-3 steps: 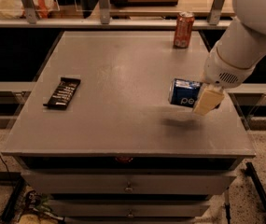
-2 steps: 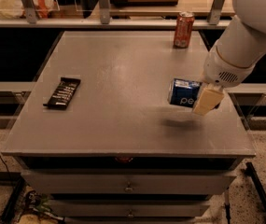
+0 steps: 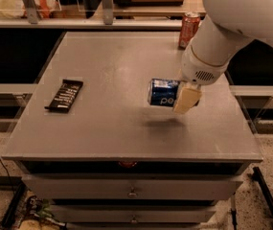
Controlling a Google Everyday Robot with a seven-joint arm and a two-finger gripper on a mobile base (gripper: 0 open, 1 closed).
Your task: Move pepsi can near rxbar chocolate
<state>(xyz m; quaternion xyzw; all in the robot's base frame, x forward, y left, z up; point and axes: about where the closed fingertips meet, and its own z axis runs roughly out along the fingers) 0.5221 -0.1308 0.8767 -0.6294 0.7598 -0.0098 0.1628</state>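
Note:
The pepsi can is blue with white lettering and lies on its side in the air, right of the table's middle. My gripper is shut on its right end and holds it above the tabletop; a shadow lies on the surface below it. The rxbar chocolate is a flat black bar with white text, lying on the left part of the table, well apart from the can.
A red-orange can stands upright at the table's back edge, behind my arm. The grey table has drawers below its front edge. A shelf with a rail runs behind the table.
My gripper has carried the pepsi can to the left, toward the middle of the table. The rxbar chocolate and the red-orange can have not moved.

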